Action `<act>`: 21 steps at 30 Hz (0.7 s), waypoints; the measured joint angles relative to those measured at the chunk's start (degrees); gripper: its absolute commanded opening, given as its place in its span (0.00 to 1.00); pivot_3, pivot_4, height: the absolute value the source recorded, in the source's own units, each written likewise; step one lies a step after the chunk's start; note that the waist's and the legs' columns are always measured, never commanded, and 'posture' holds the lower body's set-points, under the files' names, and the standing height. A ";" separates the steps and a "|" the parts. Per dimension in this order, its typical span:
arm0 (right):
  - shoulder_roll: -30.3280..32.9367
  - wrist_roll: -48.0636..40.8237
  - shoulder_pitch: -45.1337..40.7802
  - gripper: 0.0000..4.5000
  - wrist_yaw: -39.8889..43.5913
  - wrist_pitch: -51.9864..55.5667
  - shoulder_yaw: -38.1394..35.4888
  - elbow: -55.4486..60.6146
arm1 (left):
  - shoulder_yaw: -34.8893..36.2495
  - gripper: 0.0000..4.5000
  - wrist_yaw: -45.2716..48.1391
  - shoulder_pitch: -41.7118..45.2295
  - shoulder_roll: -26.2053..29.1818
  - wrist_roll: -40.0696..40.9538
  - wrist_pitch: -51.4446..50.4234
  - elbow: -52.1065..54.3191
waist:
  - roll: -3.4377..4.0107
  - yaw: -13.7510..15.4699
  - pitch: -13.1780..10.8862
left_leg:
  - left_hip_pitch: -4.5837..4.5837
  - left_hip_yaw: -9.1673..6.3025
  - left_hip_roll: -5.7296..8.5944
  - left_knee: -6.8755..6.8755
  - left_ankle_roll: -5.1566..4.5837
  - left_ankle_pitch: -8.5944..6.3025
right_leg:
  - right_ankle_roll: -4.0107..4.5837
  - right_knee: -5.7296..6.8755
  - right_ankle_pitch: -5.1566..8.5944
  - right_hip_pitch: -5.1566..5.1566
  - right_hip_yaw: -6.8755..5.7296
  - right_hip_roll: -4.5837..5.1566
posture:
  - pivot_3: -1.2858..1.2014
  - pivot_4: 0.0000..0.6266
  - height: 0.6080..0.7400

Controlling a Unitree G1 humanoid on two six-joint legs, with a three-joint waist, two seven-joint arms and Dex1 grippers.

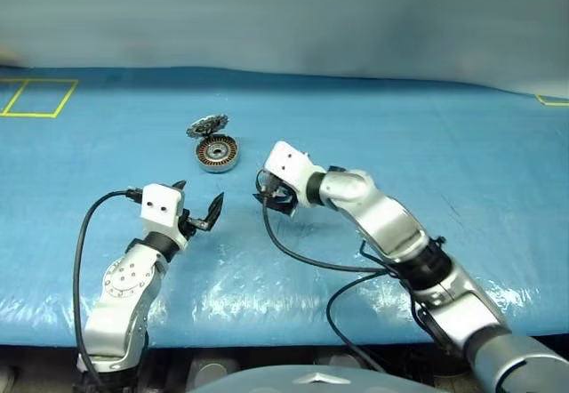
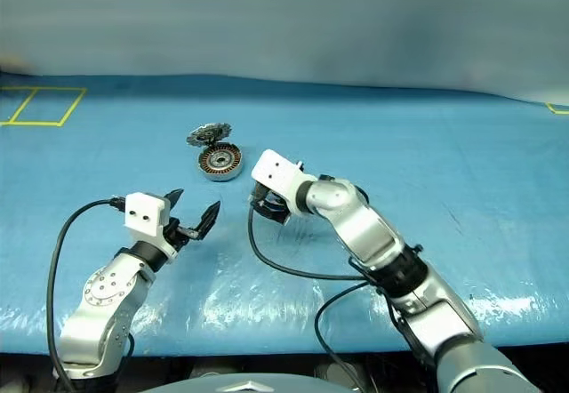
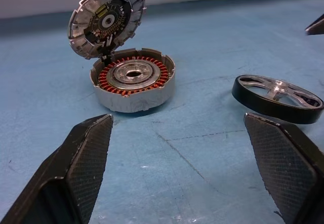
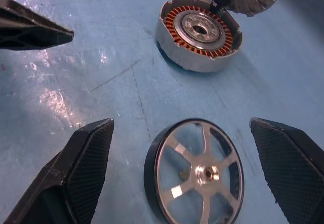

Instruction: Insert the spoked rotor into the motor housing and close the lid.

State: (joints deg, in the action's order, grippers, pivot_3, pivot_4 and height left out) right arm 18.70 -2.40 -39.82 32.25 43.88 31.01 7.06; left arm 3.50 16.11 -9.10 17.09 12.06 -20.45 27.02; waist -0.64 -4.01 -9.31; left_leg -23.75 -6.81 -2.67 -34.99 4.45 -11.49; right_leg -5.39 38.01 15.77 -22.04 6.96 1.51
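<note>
spread right pincer over dark-rimmed spoked rotor; motor housing shows copper windings.

Both arms: silver-grey segmented links, black joint bands, white camera box at each wrist, loose black cables. Left forearm disc has screws. Jaws black, cross-hatched pads.

Head stereo pair: high, facing down-forward. Wrist cameras: low, close; both share motor housing, spoked rotor.
</note>
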 measured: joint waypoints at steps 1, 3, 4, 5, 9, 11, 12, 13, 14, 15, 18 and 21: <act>-1.31 0.52 -1.71 1.00 0.58 -1.20 0.66 -3.22 | 0.09 0.98 -0.28 -0.80 -0.24 -0.43 0.68 0.01 | 0.01 0.02 0.00 | -0.01 0.00 0.00 0.00 -0.01 -0.01 | 0.02 -0.02 0.00 0.00 0.00 0.00 | 0.52 0.24 1.00; -4.81 2.18 -6.57 1.00 1.56 -4.71 2.20 -12.05 | 0.37 0.98 -1.17 -3.21 -1.13 -1.37 2.53 0.11 | 0.05 -0.22 -0.04 | -0.03 0.02 0.00 0.01 -0.01 -0.01 | 0.03 -0.03 -0.01 -0.05 0.01 0.01 | 0.52 0.24 1.00; -6.56 3.06 -8.96 1.00 1.78 -6.71 2.43 -16.58 | 0.28 0.98 -1.48 -4.42 -1.60 -1.90 3.39 0.19 | 0.05 -0.29 -0.05 | -0.03 0.02 0.00 0.03 -0.01 -0.01 | 0.06 0.00 0.00 -0.07 0.00 0.01 | 0.52 0.24 1.00; -8.31 3.84 -11.15 1.00 2.06 -8.82 2.49 -20.71 | 0.31 0.98 -1.80 -5.78 -1.98 -2.09 3.95 0.33 | 0.06 -0.35 -0.06 | -0.03 0.02 -0.01 0.06 -0.01 -0.01 | 0.08 0.02 0.01 -0.09 -0.01 0.00 | 0.52 0.24 1.00; -14.98 6.35 -17.64 1.00 2.87 -18.30 2.50 -35.58 | -0.11 0.98 -2.82 -10.66 -3.69 -3.05 5.53 1.85 | 0.10 -0.47 -0.09 | -0.04 0.02 -0.01 0.15 -0.01 -0.01 | 0.12 0.04 0.03 -0.15 -0.02 0.01 | 0.52 0.24 1.00; -17.62 6.96 -19.65 1.00 2.88 -22.03 2.21 -41.80 | -0.74 0.98 -3.23 -12.58 -4.25 -3.28 6.54 3.17 | 0.13 -0.43 -0.13 | -0.05 0.02 -0.01 0.15 0.00 -0.01 | 0.13 0.04 0.04 -0.16 -0.01 0.01 | 0.52 0.24 1.00; -19.00 7.45 -20.59 1.00 2.87 -23.95 2.06 -45.08 | -1.11 0.98 -3.45 -13.65 -4.58 -3.73 7.21 3.70 | 0.14 -0.44 -0.16 | -0.06 0.02 -0.01 0.15 0.00 -0.02 | 0.13 0.05 0.04 -0.18 -0.01 0.01 | 0.52 0.24 1.00; -20.18 7.94 -21.49 1.00 2.85 -25.62 1.94 -48.13 | -1.52 0.98 -3.64 -14.66 -4.77 -4.23 7.62 4.33 | 0.15 -0.50 -0.18 | -0.06 0.02 -0.01 0.15 0.00 -0.02 | 0.14 0.05 0.04 -0.21 -0.01 0.01 | 0.52 0.24 1.00; -21.33 8.46 -22.55 1.00 2.83 -27.50 1.68 -51.49 | -1.94 0.98 -3.79 -15.79 -5.08 -4.50 8.34 4.92 | 0.17 -0.55 -0.22 | -0.07 0.03 -0.01 0.16 0.00 -0.02 | 0.14 0.06 0.05 -0.23 -0.01 0.01 | 0.52 0.24 1.00; -22.03 8.85 -23.24 1.00 2.81 -28.98 1.35 -53.87 | -2.22 0.98 -3.94 -16.63 -5.60 -4.76 8.71 5.29 | 0.19 -0.55 -0.26 | -0.08 0.04 -0.01 0.17 0.00 -0.02 | 0.15 0.07 0.05 -0.25 -0.01 0.01 | 0.52 0.24 1.00; -24.25 10.09 -25.45 1.00 2.48 -33.22 -0.03 -61.08 | -2.89 0.98 -4.81 -18.66 -6.16 -5.52 9.52 5.46 | 0.23 -0.62 -0.35 | -0.10 0.04 -0.01 0.20 0.01 -0.01 | 0.21 0.19 0.09 -0.39 -0.01 0.00 | 0.52 0.24 1.00; -26.39 11.21 -27.18 1.00 1.33 -36.35 -1.28 -67.49 | -3.35 0.98 -5.56 -20.05 -7.19 -6.03 10.21 6.22 | 0.27 -0.89 -0.41 | -0.12 0.08 -0.03 0.21 0.02 -0.01 | 0.23 0.26 0.10 -0.46 0.00 0.00 | 0.52 0.24 1.00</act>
State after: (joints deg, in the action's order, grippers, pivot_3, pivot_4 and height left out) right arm -7.69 8.81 -67.00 33.58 7.53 29.74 -60.43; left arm 0.15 10.55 -29.14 9.90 6.03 -10.24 33.24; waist -0.38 -4.89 -9.73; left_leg -23.87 -6.73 -2.70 -34.78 4.47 -11.50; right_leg -5.16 38.27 15.88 -22.50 6.96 1.50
